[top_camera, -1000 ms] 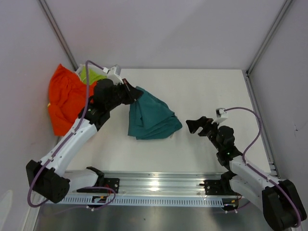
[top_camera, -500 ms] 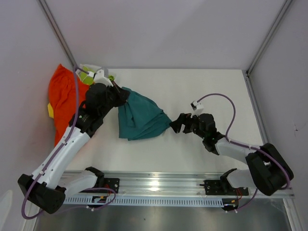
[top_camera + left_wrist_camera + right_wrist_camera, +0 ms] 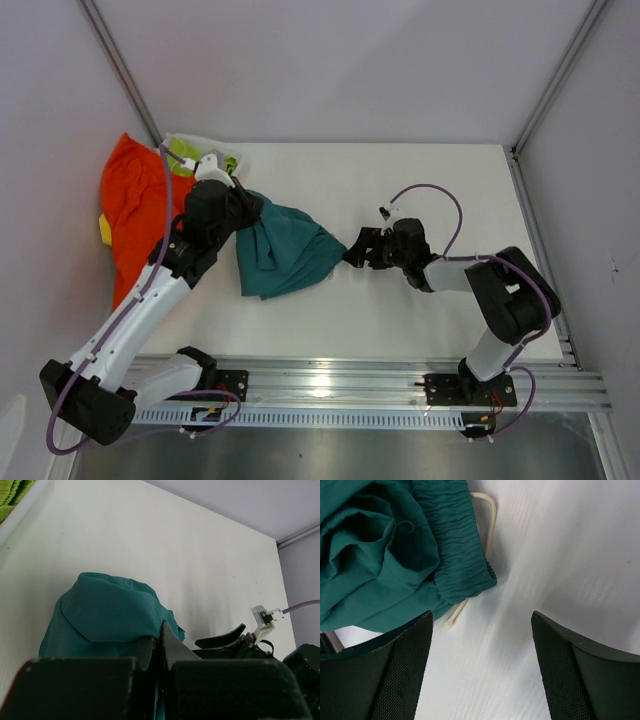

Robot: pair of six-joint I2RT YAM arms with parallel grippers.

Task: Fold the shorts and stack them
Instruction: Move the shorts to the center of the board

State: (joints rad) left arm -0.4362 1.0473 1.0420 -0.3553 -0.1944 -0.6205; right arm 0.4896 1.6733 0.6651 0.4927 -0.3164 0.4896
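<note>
Soft teal cloth shorts (image 3: 285, 255), bunched left of centre on the white tabletop (image 3: 420, 180), are pinched at their 10 o'clock end by the left claw (image 3: 245, 205), long axis laid toward 4 o'clock, where the gathered waistband (image 3: 455, 545) is faced by the nearer, wide-spread, empty right claw (image 3: 355, 250).

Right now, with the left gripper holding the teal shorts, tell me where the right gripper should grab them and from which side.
Grip the gathered waistband corner of the teal shorts, coming in low from the right, where the open right gripper faces it. That thick elastic edge juts out free, with the drawstring beside it.
</note>
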